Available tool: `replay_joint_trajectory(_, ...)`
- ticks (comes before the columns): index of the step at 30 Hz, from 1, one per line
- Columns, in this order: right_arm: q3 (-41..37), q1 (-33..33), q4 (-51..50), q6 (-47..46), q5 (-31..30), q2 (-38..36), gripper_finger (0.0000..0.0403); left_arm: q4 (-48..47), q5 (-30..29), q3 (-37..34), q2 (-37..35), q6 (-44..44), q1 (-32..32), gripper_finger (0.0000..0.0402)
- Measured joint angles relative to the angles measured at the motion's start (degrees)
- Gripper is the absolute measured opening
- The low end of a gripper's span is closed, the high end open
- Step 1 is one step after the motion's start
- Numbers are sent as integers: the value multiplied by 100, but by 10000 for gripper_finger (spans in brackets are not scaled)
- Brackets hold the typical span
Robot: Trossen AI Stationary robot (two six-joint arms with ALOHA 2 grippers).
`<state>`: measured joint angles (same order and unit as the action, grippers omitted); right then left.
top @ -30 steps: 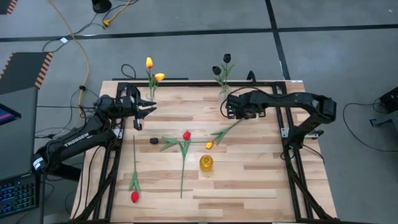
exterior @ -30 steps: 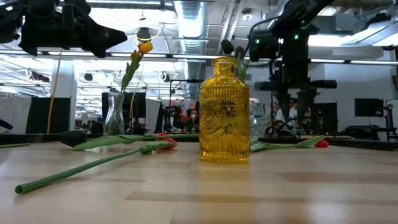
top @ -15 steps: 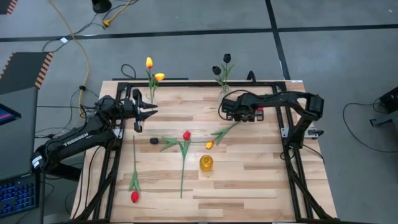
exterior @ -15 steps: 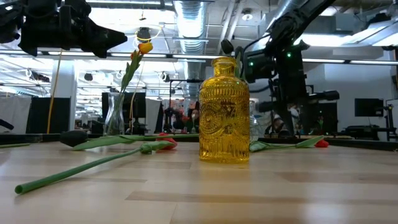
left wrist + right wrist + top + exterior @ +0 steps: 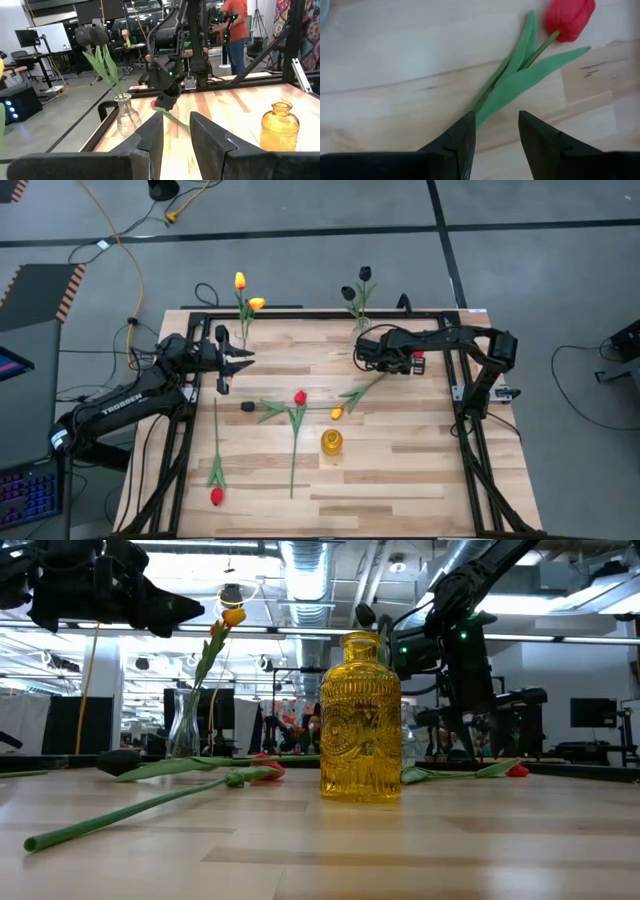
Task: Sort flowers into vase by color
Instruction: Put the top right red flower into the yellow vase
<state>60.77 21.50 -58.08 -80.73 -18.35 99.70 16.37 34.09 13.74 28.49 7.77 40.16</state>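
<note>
Our right tool (image 5: 495, 135) hangs open over a red tulip (image 5: 569, 19) near the counter's (image 5: 400, 480) far edge; our left tool (image 5: 175, 131) waits open.

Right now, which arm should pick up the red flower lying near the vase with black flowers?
The right one, probably. The right gripper hangs just above that red tulip, with its open fingers either side of the stem. The left gripper is across the table, by the yellow flowers' vase.
</note>
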Motion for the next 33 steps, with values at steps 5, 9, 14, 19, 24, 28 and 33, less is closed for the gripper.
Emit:
replay_joint_trajectory(5,0,-2,-21,-92,-7,0,175,-78,0,0,0,4,0,84)
replay_joint_trajectory(9,0,-2,-62,-225,-7,-1,175,-77,0,0,0,2,2,84)
replay_joint_trajectory(14,0,-2,-188,-348,-44,-2,175,-73,0,0,-2,2,2,84)
replay_joint_trajectory(19,0,-2,-134,-426,-264,-2,175,-70,2,0,0,2,2,84)
replay_joint_trajectory(24,0,-2,-161,-500,-328,17,175,-68,2,0,-1,2,0,84)
replay_joint_trajectory(28,-4,-3,-129,-622,-386,274,175,-66,2,0,-1,2,0,84)
replay_joint_trajectory(33,-2,-9,-143,-603,-341,516,175,-61,4,0,-1,2,0,84)
